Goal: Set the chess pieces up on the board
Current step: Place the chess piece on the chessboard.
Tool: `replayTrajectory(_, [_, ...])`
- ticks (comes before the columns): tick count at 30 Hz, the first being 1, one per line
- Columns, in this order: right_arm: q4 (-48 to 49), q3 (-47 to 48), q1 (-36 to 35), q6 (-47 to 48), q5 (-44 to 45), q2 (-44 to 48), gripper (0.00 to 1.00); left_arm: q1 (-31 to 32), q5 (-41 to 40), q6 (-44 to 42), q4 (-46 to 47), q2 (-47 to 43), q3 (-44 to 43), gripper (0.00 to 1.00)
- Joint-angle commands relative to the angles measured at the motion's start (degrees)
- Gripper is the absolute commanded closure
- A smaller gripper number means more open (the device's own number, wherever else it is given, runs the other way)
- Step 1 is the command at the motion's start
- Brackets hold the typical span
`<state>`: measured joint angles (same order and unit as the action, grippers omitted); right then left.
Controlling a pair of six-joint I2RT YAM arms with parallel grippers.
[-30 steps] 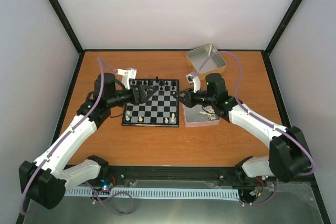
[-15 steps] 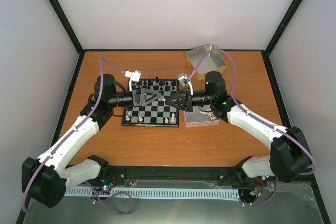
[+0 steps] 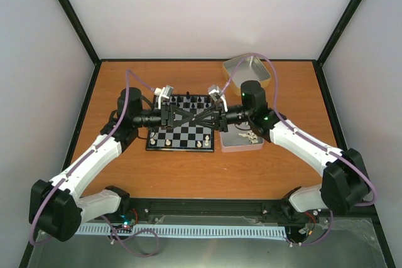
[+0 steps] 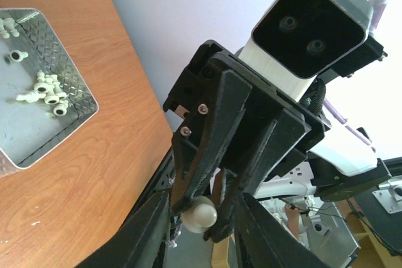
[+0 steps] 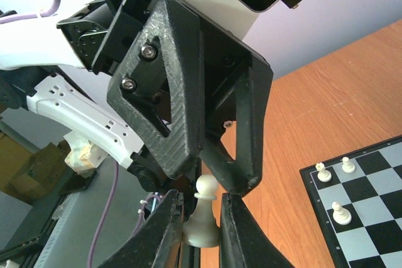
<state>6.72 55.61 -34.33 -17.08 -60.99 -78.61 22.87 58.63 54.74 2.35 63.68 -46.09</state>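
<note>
Two robot arms meet fingertip to fingertip in the air above a small chessboard (image 3: 179, 135) on an orange wooden table (image 3: 188, 174). The right hand (image 5: 201, 200) pinches a single white pawn (image 5: 202, 216) by its lower body and base, with the head pointing at the other arm. The left hand (image 4: 203, 198) is spread, its fingers flanking the pawn's head; I cannot tell whether they touch it. More white pieces (image 4: 48, 90) lie loose in a shallow metal tin (image 3: 240, 149) just right of the board. The pawn looks feather-light, rigid and smooth, so it needs little force but could swivel or squirt free. The narrow waist under the head seems the surest place to grip.
</note>
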Motion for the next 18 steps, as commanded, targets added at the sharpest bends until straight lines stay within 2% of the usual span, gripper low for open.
replayTrajectory(1, [-2.7, 2.4, -0.7, 3.2, 1.2, -1.2, 0.87, -0.1, 1.8, 2.0, 3.0, 0.0, 0.4, 0.72])
replayTrajectory(11, [-3.5, 4.1, -1.2, 3.8, 3.7, -3.1, 0.87, -0.1, 2.9, 2.1, 3.0, 1.0, 1.4, 0.75])
replayTrajectory(14, [-3.6, 4.1, -1.3, 4.2, 3.7, -3.1, 0.87, -0.1, 2.9, 2.5, 3.2, 1.1, 1.3, 0.82])
replayTrajectory(18, [-5.9, 4.8, -1.8, 6.6, 4.0, -3.2, 0.87, -0.1, 3.2, 4.5, 4.7, 1.6, 1.4, 0.84])
